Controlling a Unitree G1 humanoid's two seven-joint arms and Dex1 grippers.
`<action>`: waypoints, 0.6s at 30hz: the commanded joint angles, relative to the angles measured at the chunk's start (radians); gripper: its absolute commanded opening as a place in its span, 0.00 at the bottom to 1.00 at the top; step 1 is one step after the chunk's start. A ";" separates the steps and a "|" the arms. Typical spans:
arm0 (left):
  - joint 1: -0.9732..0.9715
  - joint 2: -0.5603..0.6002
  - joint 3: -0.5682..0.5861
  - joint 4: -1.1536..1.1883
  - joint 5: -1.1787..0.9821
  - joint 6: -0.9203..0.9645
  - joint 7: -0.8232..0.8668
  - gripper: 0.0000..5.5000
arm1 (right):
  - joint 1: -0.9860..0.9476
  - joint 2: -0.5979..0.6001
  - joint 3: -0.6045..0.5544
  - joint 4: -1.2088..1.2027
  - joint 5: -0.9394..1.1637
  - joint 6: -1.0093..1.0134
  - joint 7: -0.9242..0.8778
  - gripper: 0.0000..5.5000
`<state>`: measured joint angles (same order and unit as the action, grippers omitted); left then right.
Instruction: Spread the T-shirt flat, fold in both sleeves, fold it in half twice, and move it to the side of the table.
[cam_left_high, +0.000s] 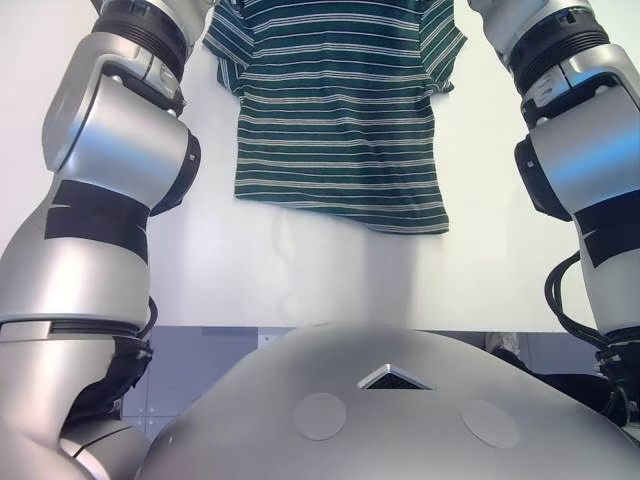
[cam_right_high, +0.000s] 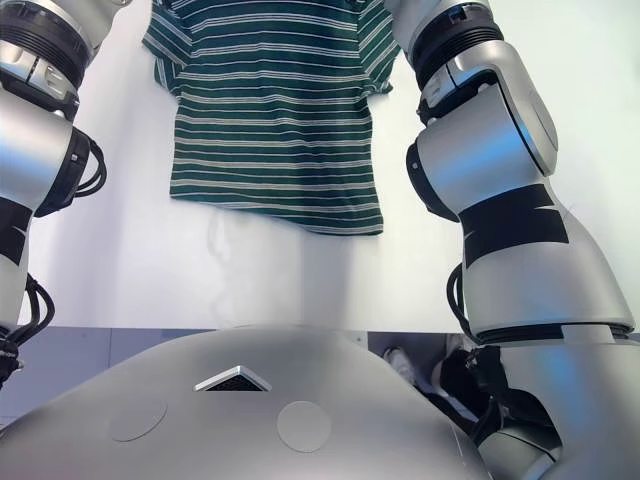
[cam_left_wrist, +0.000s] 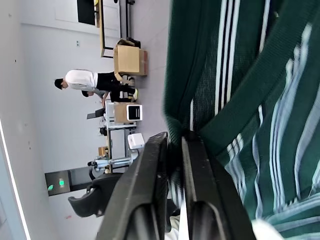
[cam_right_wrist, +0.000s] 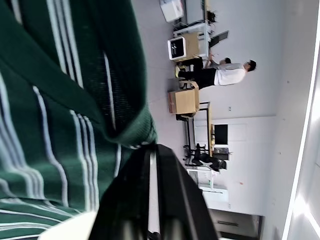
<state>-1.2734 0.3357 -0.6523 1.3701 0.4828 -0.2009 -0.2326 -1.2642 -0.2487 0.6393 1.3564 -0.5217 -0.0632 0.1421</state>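
Note:
The dark green T-shirt (cam_left_high: 340, 110) with thin white stripes lies front up on the white table (cam_left_high: 300, 280), its hem towards me and both short sleeves spread out. Both arms stretch along its sides to the far end, near the shoulders. In the left wrist view my left gripper (cam_left_wrist: 175, 141) is shut on a fold of the T-shirt (cam_left_wrist: 240, 100) at its edge. In the right wrist view my right gripper (cam_right_wrist: 151, 148) is shut on the hemmed edge of the T-shirt (cam_right_wrist: 60, 90), fingers pressed together.
Bare white table stretches between the hem and the near edge (cam_left_high: 300, 327), and on both sides of the shirt. Behind the table the room holds desks, cardboard boxes (cam_left_wrist: 131, 59) and a person far off.

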 joint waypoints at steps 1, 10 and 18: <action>-0.041 0.007 0.016 0.013 0.063 0.009 0.103 0.22 | -0.055 0.002 0.001 0.017 -0.067 0.008 -0.102 0.18; -0.219 0.080 0.277 -0.064 -0.097 -0.121 -0.057 0.32 | 0.058 -0.073 -0.221 -0.168 0.115 -0.130 0.110 0.36; 0.843 0.425 0.513 -1.662 -1.050 0.871 -0.556 0.32 | 1.088 -0.295 -0.417 -1.577 0.413 0.164 0.380 0.36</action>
<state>-1.1127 0.4941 -0.2239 0.6953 -0.0005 -0.0014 -0.6430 -0.6866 -0.4004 0.3228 0.5086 -0.2673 -0.0848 0.4098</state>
